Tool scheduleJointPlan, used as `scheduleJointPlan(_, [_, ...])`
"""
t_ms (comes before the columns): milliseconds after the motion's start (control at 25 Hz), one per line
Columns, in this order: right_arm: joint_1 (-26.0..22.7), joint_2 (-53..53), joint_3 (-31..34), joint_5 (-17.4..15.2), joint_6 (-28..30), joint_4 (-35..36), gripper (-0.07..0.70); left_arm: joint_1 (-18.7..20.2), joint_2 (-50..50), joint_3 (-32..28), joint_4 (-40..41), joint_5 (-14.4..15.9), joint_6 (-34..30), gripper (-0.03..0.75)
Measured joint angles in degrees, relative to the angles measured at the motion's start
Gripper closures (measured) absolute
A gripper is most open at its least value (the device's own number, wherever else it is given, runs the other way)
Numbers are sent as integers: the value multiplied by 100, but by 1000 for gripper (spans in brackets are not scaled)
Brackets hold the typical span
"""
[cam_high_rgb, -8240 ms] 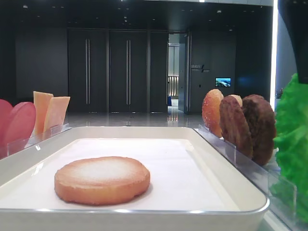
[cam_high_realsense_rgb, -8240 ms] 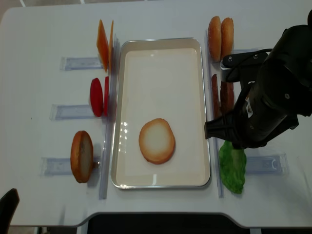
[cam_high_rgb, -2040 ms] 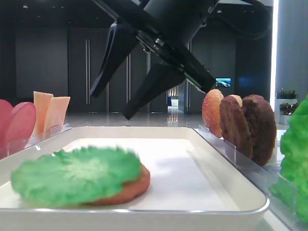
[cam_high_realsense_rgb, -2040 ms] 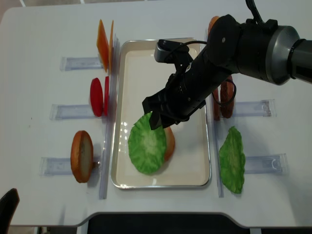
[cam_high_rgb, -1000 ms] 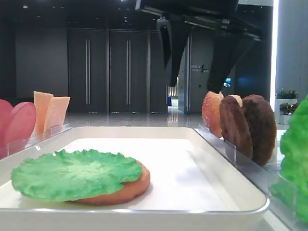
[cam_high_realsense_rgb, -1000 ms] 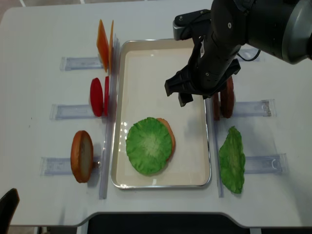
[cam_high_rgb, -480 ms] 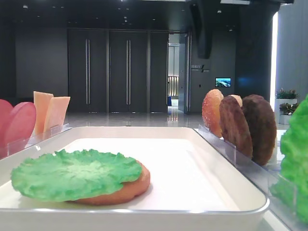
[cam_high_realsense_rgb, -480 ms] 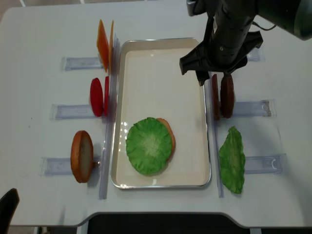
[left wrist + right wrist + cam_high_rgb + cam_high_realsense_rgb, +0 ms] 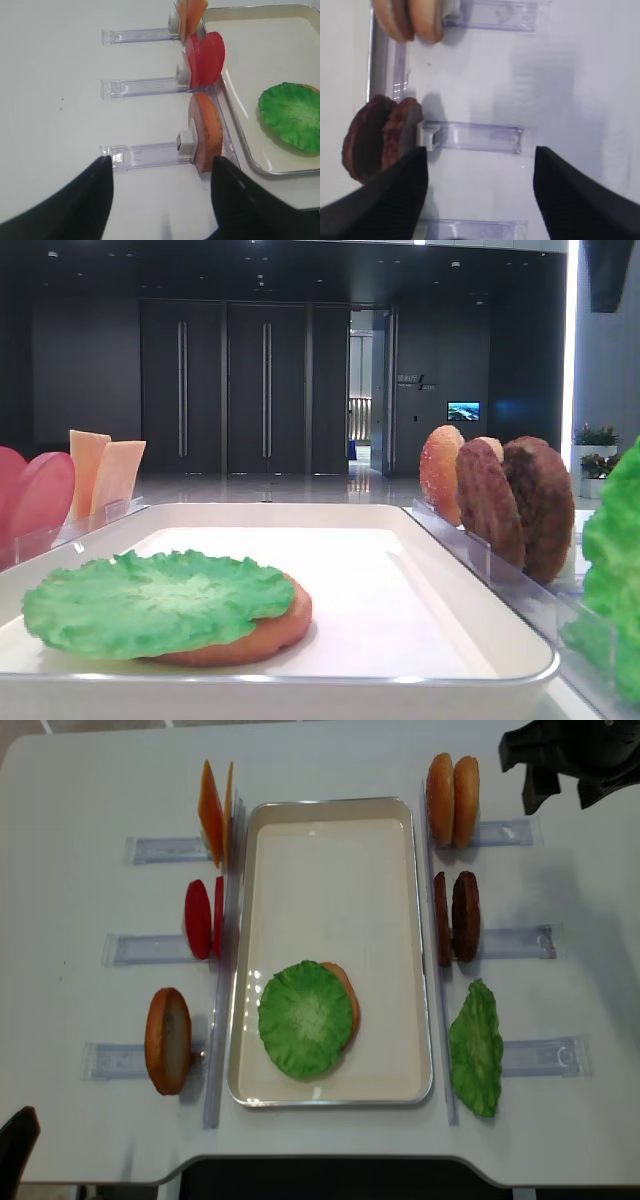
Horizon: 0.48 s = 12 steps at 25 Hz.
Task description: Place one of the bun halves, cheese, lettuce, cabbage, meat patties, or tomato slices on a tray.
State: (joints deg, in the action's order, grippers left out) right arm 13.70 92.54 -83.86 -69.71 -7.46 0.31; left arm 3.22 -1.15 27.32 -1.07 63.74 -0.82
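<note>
A white tray (image 9: pixel 330 850) lies mid-table. In it a green lettuce (image 9: pixel 305 1018) leaf rests flat on a bun half (image 9: pixel 349 995), covering most of it; the low view shows the same lettuce (image 9: pixel 155 600) over the bun (image 9: pixel 275 630). My right gripper (image 9: pixel 555 795) hangs open and empty at the far right corner, over bare table beside the meat patties (image 9: pixel 380 135). In its wrist view the right gripper (image 9: pixel 480 155) holds nothing. My left gripper (image 9: pixel 161 165) is open and empty near the table's front left, beside an upright bun half (image 9: pixel 205 130).
Clear racks flank the tray. On the left stand cheese (image 9: pixel 213 810), tomato slices (image 9: pixel 203 918) and a bun half (image 9: pixel 167 1040). On the right stand two bun halves (image 9: pixel 452 785), meat patties (image 9: pixel 455 915) and a second lettuce leaf (image 9: pixel 476 1048).
The right gripper, open after leaving the lettuce on the bun, has drawn back from over the tray's right edge to the far right corner. The lettuce and bun have not moved since.
</note>
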Motion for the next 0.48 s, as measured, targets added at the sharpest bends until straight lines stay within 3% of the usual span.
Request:
scheduleJointPlan(240, [-1171, -47, 0, -11, 559, 354, 195, 0, 0, 0, 0, 0, 0, 244])
scheduleJointPlan(480, [-1759, -47, 0, -11, 893, 381, 195, 0, 0, 0, 0, 0, 0, 244])
